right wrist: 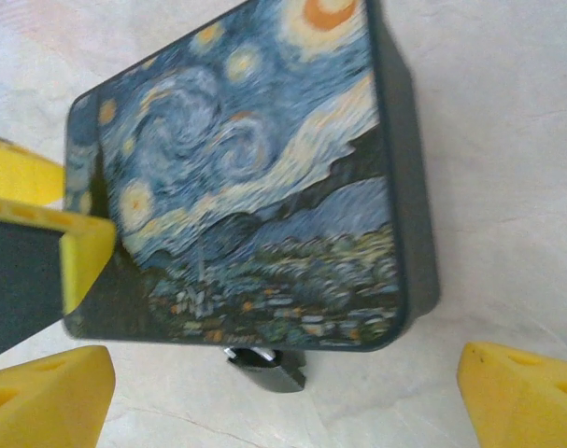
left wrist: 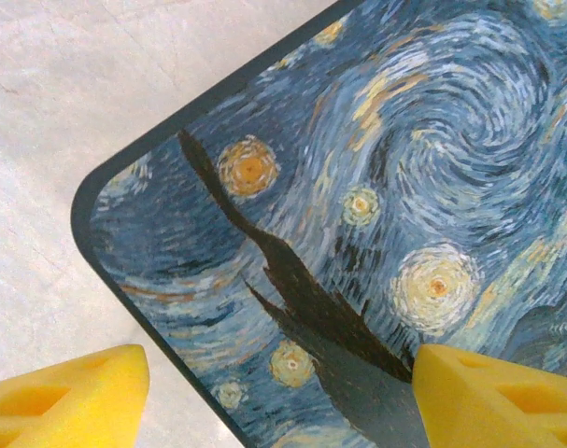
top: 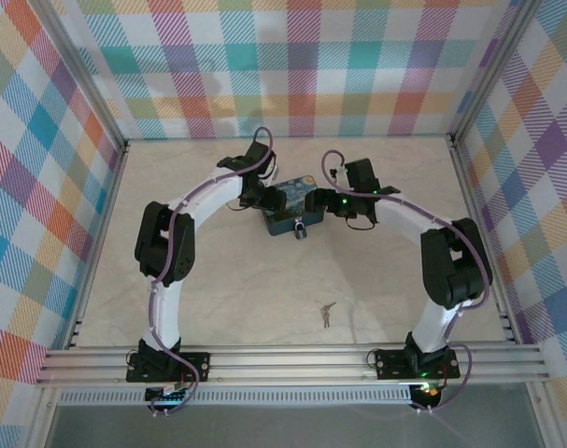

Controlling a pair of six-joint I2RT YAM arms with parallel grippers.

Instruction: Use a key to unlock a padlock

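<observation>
A pale, marbled worktop (top: 264, 289) is fenced by bright plaid walls. Two white and black robot arms, bolted at its near edge, arch inward toward the middle and meet over a dark blue tin box (top: 290, 201) printed with a swirling starry night sky.

The left end effector (top: 262, 191) hangs over the tin's left side. In the left wrist view its yellow fingers (left wrist: 63, 397) stand wide apart, one over bare worktop and the other over the painted lid (left wrist: 376, 187), with a rounded corner of the tin between them. Nothing is clamped.

The right end effector (top: 334, 201) hovers at the tin's right side. In its wrist view the right end effector (right wrist: 283, 397) is also spread wide and holds nothing, each yellow fingertip (right wrist: 521, 392) sitting at a bottom corner of the view.

The padlock (right wrist: 269, 366) is a small dark metal shape poking out from under the tin's near edge, midway between the right fingertips and just beyond them. From above, the padlock (top: 302, 230) sits against the tin's front side.

The key (top: 326, 314) is a thin grey sliver lying flat on open worktop, well apart from both end effectors and nearer the arm bases.
</observation>
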